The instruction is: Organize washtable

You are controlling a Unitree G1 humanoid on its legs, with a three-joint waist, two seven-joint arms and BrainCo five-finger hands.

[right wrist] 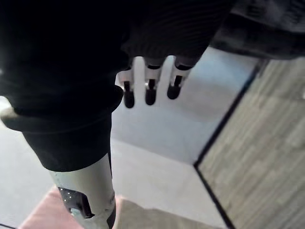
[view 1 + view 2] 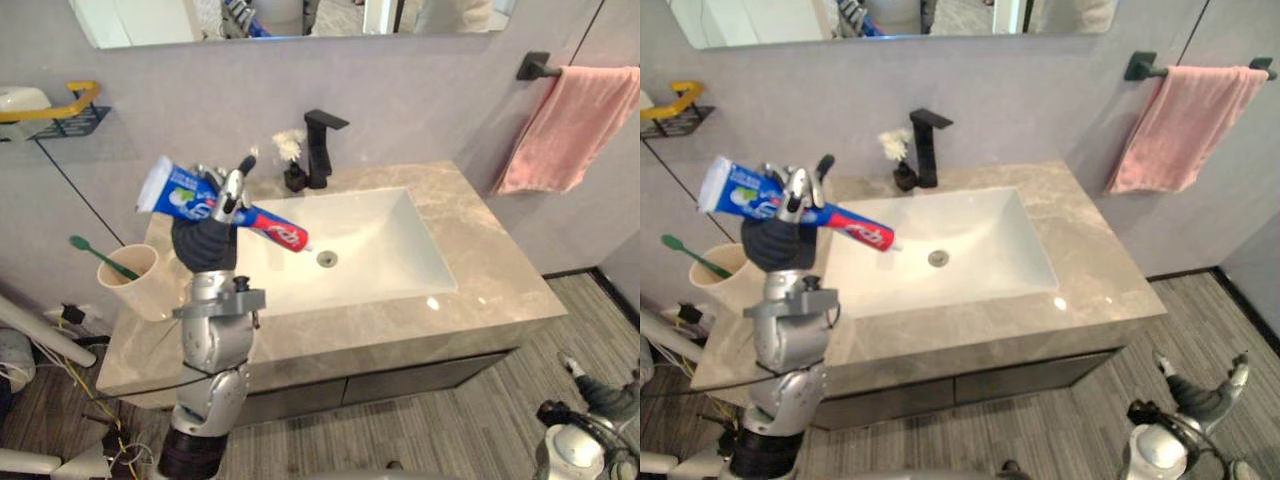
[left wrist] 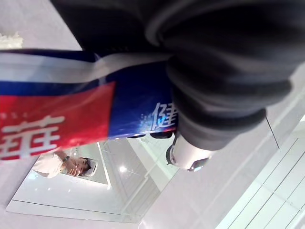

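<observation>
Beige, veined, stone-look countertop (image 2: 490, 270) carries a white rectangular sunken basin (image 2: 370, 240), with a matte black angular faucet (image 2: 322, 145) behind it. At the counter's left end stands a smooth cream cup (image 2: 135, 280) holding a green toothbrush (image 2: 95, 255). Left hand (image 2: 205, 245) is raised beside the cup, fingers curled round a glossy, flattened toothpaste tube (image 2: 275, 228). Its long axis slants: broad blue-white crimped end up-left, narrow red end down toward the basin, the tip probably its cap. Right hand (image 1: 150, 78) hangs low near the floor, fingers straight and relaxed
</observation>
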